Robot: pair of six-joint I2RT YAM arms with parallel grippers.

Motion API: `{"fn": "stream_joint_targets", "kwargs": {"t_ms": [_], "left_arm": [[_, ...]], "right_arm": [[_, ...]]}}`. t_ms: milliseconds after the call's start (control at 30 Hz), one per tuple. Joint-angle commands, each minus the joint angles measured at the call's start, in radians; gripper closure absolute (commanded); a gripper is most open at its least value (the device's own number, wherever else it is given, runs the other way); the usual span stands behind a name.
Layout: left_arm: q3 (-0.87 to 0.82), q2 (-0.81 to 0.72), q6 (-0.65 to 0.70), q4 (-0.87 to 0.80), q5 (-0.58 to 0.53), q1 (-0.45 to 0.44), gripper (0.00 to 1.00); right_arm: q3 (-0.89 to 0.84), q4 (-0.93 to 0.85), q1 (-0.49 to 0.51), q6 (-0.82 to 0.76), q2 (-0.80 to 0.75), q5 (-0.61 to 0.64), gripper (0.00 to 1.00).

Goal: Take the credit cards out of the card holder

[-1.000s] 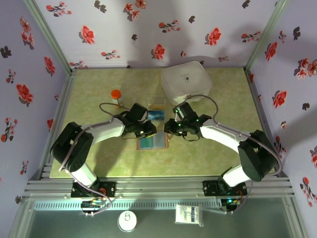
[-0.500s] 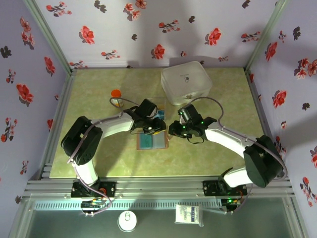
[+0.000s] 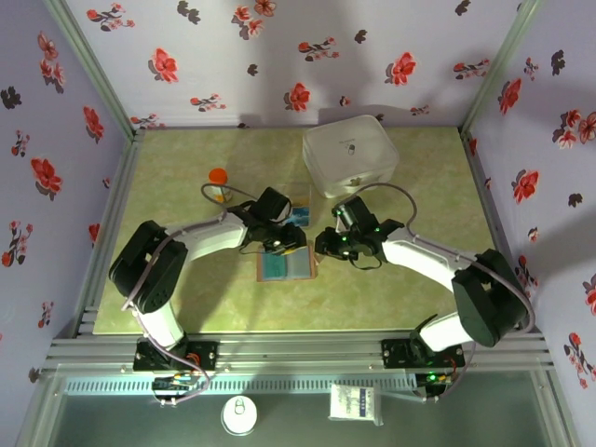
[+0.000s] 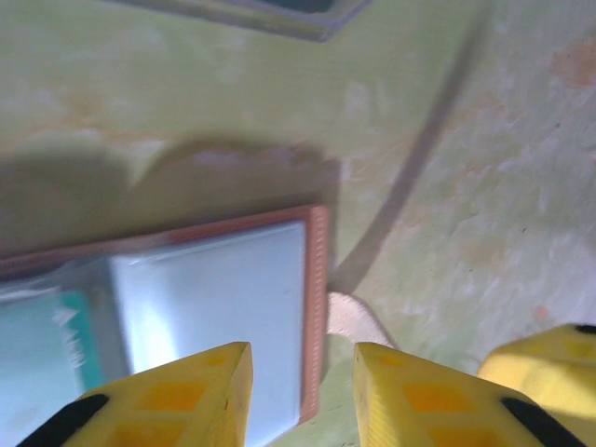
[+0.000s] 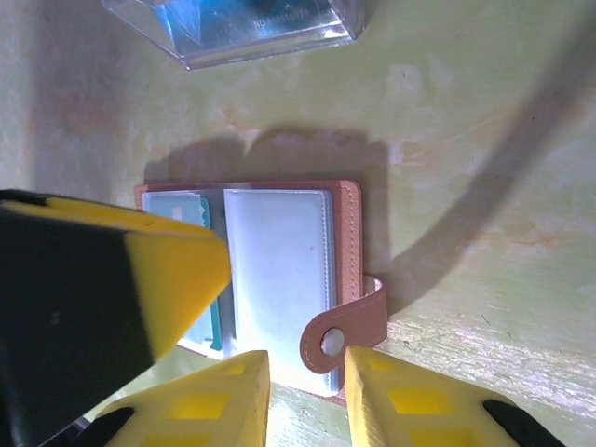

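Card holder (image 5: 279,270) lies open — teal card (image 5: 182,207) inside.

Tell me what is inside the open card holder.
A teal card shows in one pocket of the card holder; the pocket by the snap strap looks pale, with no card visible. The left gripper covers the rest, so more cards may be hidden.
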Motion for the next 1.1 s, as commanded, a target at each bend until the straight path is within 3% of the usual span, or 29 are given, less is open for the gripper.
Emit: {"fn": "stream_joint_targets", "kwargs": {"t_ms": [0,433,733,1067], "left_arm": [[-0.06,-0.074,0.023,-0.009,-0.02,0.03,0.67],[-0.28,-0.213,0.035,0.044,0.003,0.144,0.77],[-0.33,-0.207,0.059,0.053,0.004,0.177,0.9],[-0.34,-0.174,0.067,0.085,0.021,0.189,0.93]], "right_arm": [[0.051,0.018,0.016,0.02,0.04,-0.02,0.71],[0.234,-0.018,0.138,0.024,0.225,-0.017,0.72],[0.299,0.009,0.178,0.048,0.339,-0.056,0.72],[0.303,0.057,0.191,0.068,0.403,-0.096,0.74]]}}
